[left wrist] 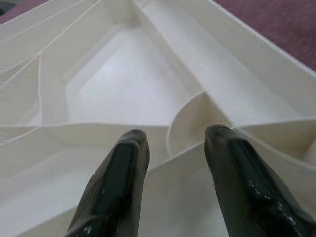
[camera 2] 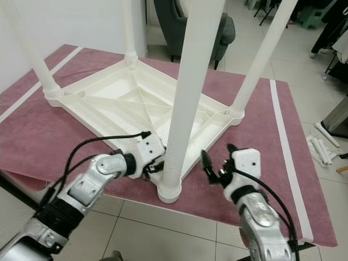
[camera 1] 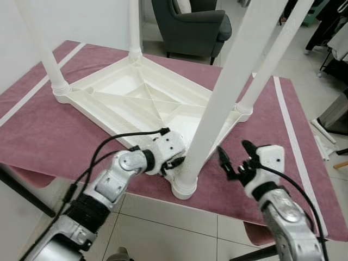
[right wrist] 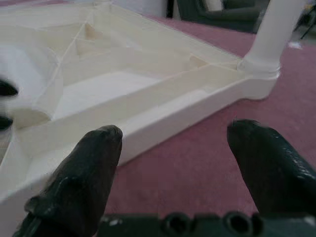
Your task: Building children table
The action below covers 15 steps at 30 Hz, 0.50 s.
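Note:
A white plastic children's table (camera 1: 136,92) lies upside down on a maroon cloth, with its legs standing up. The nearest leg (camera 1: 223,98) rises from the corner socket (camera 1: 185,187) close to the cloth's front edge. My left gripper (camera 1: 175,161) is at that corner, just left of the leg's base. In the left wrist view its fingers (left wrist: 131,148) are open over the ribs of the table's underside. My right gripper (camera 1: 234,149) hovers open to the right of the same leg, above the cloth. In its wrist view the right gripper (right wrist: 175,131) faces the table's rim (right wrist: 197,106).
The maroon cloth (camera 1: 43,136) has white stripes and ends just in front of the near corner, with tiled floor (camera 1: 163,234) below. A dark armchair (camera 1: 196,27) stands behind. White tubes (camera 2: 323,144) lie on the floor at the right.

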{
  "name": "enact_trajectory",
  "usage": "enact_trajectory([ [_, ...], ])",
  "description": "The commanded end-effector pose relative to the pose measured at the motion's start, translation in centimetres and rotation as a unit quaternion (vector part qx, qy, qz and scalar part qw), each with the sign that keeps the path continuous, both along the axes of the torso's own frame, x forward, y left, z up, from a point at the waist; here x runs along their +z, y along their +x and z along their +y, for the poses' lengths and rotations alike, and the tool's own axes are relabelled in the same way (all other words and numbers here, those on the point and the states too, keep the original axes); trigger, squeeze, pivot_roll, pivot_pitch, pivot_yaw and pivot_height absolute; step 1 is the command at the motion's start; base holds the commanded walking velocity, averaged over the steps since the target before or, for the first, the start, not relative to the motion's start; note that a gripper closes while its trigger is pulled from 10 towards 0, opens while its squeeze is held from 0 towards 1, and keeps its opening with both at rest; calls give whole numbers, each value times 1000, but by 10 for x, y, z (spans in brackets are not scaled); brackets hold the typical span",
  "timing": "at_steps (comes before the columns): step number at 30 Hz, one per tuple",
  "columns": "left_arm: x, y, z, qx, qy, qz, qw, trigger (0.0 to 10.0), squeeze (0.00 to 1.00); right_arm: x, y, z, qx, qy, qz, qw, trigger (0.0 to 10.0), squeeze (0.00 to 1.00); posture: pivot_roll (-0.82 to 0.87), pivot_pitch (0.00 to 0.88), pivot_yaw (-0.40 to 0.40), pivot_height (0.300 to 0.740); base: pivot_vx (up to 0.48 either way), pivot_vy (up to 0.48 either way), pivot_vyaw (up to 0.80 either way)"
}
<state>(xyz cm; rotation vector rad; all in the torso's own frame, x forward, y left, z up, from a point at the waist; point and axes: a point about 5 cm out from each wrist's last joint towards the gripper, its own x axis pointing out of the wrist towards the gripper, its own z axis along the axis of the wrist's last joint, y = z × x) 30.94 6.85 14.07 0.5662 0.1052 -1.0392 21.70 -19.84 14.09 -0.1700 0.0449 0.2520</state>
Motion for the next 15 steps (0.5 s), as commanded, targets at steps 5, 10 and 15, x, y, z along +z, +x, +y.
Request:
enact_trajectory([
  [5, 21, 18, 40, -21, 36, -14, 999, 10000, 0, -15, -24, 6, 104, -21, 78, 991, 10000, 0, 106, 16, -11, 740, 0, 0, 0],
  [10, 41, 23, 58, -106, 74, 13, 992, 10000, 0, -16, -20, 13, 121, -29, 78, 989, 10000, 0, 99, 15, -11, 740, 0, 0, 0],
  [15, 40, 20, 69, -164, 127, 39, 978, 10000, 0, -12, -16, 15, 122, -26, 66, 990, 10000, 0, 95, 13, -7, 740, 0, 0, 0],
])
